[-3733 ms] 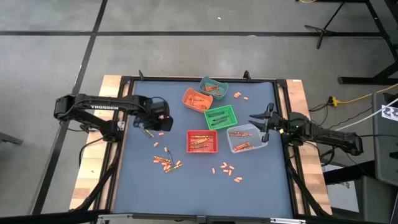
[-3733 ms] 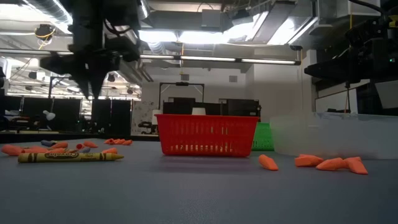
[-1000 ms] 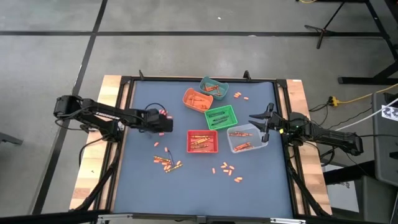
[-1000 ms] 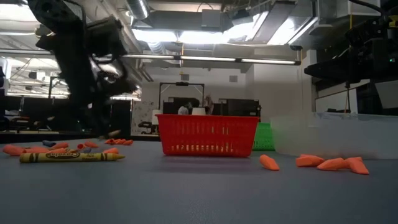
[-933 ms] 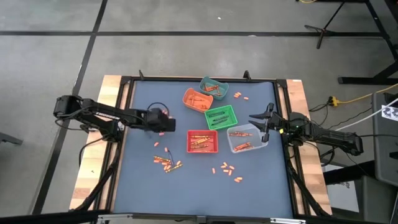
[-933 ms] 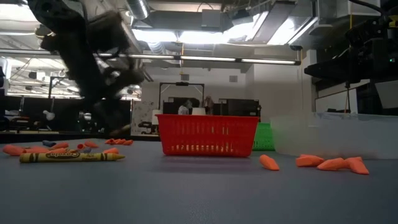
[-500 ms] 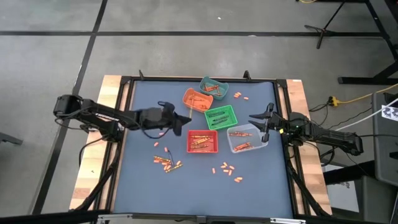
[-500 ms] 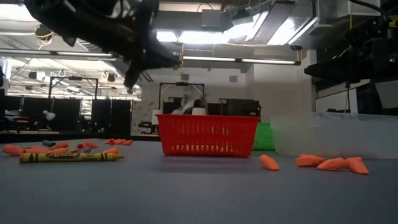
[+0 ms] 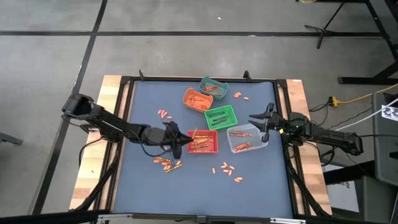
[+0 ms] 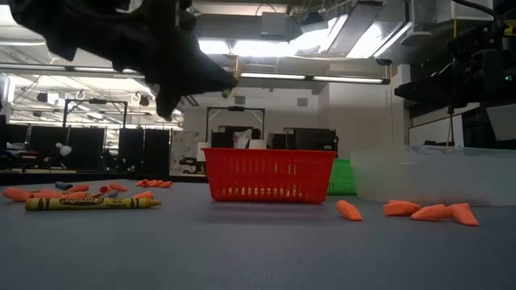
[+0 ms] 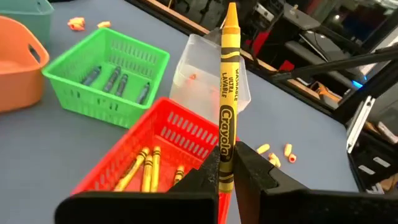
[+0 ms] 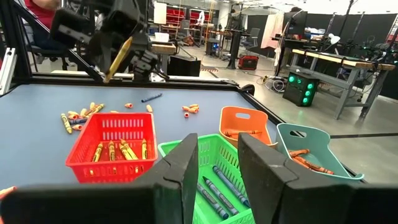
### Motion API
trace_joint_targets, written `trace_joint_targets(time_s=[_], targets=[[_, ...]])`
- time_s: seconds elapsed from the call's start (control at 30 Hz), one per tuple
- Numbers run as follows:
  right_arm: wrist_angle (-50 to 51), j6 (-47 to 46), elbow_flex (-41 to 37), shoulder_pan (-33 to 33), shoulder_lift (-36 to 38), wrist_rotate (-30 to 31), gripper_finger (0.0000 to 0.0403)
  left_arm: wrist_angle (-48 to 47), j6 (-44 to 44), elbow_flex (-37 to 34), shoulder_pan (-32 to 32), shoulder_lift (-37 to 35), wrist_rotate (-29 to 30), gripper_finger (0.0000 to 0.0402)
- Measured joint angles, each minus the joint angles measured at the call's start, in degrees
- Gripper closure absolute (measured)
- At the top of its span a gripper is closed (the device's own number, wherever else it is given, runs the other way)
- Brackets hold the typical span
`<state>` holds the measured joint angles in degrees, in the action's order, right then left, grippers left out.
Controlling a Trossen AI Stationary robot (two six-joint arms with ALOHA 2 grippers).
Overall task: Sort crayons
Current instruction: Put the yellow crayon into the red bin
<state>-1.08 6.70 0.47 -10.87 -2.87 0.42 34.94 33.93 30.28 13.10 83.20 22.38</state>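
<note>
A yellow crayon (image 11: 227,106) is pinched tight in the left hand (image 11: 225,177) above the red bin (image 11: 163,144), where yellow crayons belong. The right hand (image 12: 217,163) is kept partly open by the clear bin (image 9: 247,138).

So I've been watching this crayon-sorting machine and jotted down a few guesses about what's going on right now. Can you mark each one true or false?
1. The left gripper holds a yellow crayon. True.
2. That crayon already lies in the red bin. False: it is still clamped in the gripper, above the bin's edge.
3. The red bin holds yellow crayons. True.
4. The green bin is empty. False: dark crayons lie in it.
5. The right gripper grips a crayon. False: it is open and empty, near the clear bin.
</note>
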Motion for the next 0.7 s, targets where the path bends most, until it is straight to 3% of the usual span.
trace_joint_targets(time_s=[0.2, 0.4, 0.7], targets=[[0.0, 0.0, 0.0, 0.0, 0.0, 0.0, 0.029, 8.4, 0.0, 0.0, 0.5, 9.1, 0.8, 0.039], [0.0, 0.0, 0.0, 0.0, 0.0, 0.0, 0.029, 8.8, 1.0, 0.0, 0.5, 14.0, 0.8, 0.0386], [0.0, 0.0, 0.0, 0.0, 0.0, 0.0, 0.029, 8.6, 3.4, 0.0, -0.2, 14.9, 0.9, 0.0322]])
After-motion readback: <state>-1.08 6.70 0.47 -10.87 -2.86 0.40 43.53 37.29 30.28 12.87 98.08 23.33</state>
